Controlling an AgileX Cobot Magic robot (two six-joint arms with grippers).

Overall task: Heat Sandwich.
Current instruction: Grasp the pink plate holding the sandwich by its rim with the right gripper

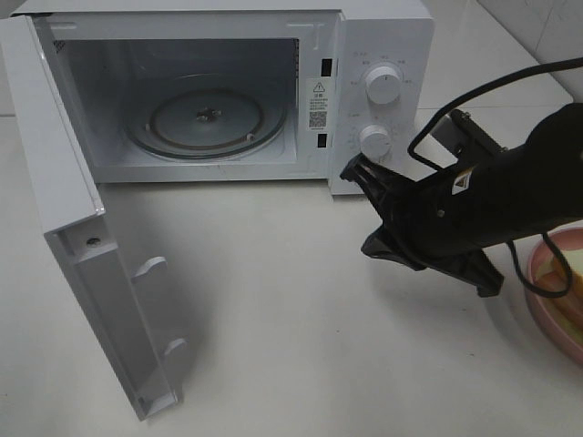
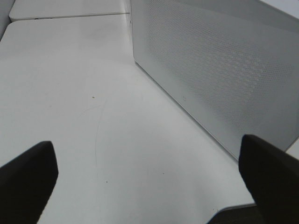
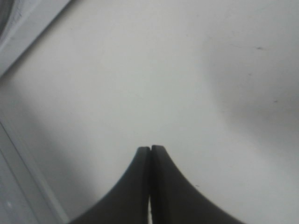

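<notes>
Since the sandwich (image 1: 557, 269) on the pink plate (image 1: 536, 314), near the right gripper (image 1: 351, 169), looks soft and light, pinch its sides gently. That gripper is closed, empty; the left gripper (image 2: 148, 158) is wide open.

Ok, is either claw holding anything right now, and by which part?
Nothing is held. The right claw is shut on nothing, the left claw open and empty; the sandwich sits on the pink plate.
</notes>
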